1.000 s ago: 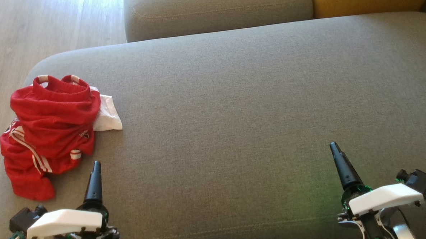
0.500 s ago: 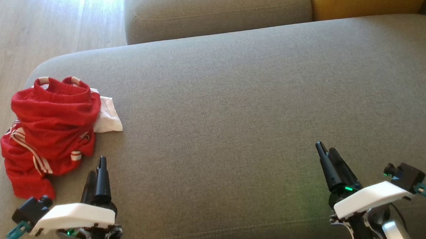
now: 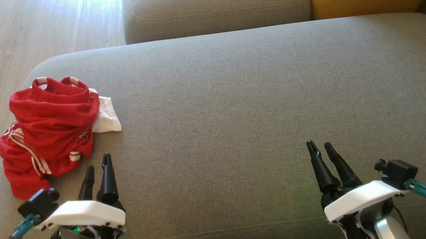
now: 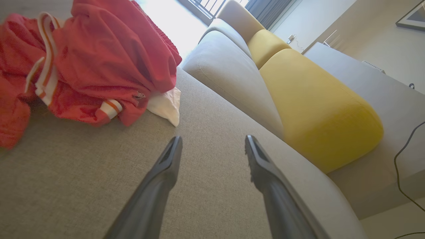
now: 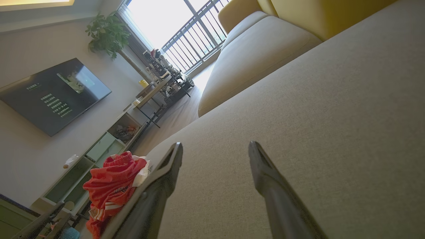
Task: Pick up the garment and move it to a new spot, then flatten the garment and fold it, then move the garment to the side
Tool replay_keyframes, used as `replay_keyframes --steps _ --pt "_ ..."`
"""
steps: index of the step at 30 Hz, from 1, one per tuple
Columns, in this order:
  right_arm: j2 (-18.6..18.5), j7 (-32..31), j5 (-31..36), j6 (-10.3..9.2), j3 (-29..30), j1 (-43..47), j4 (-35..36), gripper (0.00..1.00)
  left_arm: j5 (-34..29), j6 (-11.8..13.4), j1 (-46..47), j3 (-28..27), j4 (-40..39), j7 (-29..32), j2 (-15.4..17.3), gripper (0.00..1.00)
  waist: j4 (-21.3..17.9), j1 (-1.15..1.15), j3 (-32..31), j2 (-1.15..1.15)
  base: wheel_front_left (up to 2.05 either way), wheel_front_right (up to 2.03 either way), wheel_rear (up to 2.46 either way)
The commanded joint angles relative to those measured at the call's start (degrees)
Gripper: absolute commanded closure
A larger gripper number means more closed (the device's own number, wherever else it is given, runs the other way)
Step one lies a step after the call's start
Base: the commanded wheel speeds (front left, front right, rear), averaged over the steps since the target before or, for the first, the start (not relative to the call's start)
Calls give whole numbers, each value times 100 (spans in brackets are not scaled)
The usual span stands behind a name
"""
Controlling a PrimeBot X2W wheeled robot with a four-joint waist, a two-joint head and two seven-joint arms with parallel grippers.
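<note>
Red garment (image 3: 48,137) is bunched at the left end of the sofa seat (image 3: 233,97). Left gripper (image 3: 98,162), jaws apart & empty, sits near it, w/ the cloth lying fwd-left of its tips. Right gripper (image 3: 319,144), also spread w/ nothing held, is well apart, so left arm's nearer.

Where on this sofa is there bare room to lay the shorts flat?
The grey seat cushion is bare between the red shorts at its left end and its right edge, back to the backrest. Crowded just around the shorts.
</note>
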State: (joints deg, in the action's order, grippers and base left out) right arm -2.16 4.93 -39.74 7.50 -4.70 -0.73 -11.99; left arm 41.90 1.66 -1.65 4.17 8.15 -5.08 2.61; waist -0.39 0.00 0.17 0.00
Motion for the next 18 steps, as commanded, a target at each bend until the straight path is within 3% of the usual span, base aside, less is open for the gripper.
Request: replay_keyframes --steps 1,18 --pt "-51 96 224 -1 -114 -331 261 0 -238 74 199 -49 -271 -88 100 0 -3 0 4 0 0 0 0" --pt "-57 366 1373 -1 -203 -365 424 0 -1373 324 203 194 -617 -356 220 0 -41 0 41 0 0 0 0"
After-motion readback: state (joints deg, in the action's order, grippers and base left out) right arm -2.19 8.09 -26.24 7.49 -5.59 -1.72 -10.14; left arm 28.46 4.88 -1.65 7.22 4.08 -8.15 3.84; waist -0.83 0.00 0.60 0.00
